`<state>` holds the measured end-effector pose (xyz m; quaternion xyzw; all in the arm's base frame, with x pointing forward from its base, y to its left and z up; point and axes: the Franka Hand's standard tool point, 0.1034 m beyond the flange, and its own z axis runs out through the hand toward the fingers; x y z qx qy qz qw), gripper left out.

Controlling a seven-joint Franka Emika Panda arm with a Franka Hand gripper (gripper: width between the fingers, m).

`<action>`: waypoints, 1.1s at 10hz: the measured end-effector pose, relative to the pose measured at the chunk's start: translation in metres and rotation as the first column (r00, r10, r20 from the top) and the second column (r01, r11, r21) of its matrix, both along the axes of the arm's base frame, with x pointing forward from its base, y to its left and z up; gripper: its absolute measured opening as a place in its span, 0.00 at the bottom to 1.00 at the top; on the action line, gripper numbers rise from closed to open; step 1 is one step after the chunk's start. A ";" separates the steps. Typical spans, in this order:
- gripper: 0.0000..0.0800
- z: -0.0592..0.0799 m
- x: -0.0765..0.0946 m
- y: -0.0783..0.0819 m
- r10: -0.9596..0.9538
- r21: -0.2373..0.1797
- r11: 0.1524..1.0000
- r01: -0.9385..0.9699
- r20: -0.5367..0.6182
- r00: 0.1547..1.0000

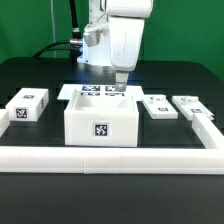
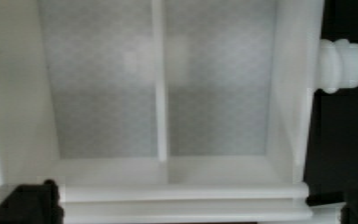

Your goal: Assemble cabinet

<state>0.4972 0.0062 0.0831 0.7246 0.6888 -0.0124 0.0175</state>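
Observation:
The cabinet (image 1: 100, 121) is a large white open-topped box with a square marker on its front, standing mid-table. My gripper (image 1: 118, 89) hangs over its right side, fingers pointing down. The wrist view looks into the cabinet (image 2: 105, 90), where an inner divider (image 2: 163, 80) splits it into two compartments. The gripper (image 2: 185, 203) is open wide. One dark fingertip (image 2: 30, 203) and the other (image 2: 346, 193) stand off the two ends of a white wall edge (image 2: 167, 192) lying between them. A round white knob (image 2: 341, 65) sticks out from the cabinet's side.
The marker board (image 1: 92, 91) lies just behind the cabinet. One tagged white block (image 1: 28, 107) sits at the exterior view's left, and two tagged panels (image 1: 158, 105) (image 1: 189, 102) lie at its right. A long low white rail (image 1: 110, 158) runs along the front and turns up the right side.

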 end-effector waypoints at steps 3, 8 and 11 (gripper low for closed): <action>1.00 -0.008 -0.016 0.009 0.017 0.005 1.000 -0.017 -0.017 1.000; 1.00 -0.025 -0.041 0.002 0.003 0.012 1.000 -0.002 -0.039 0.999; 1.00 -0.033 -0.048 -0.004 -0.011 0.012 1.000 0.012 -0.057 0.998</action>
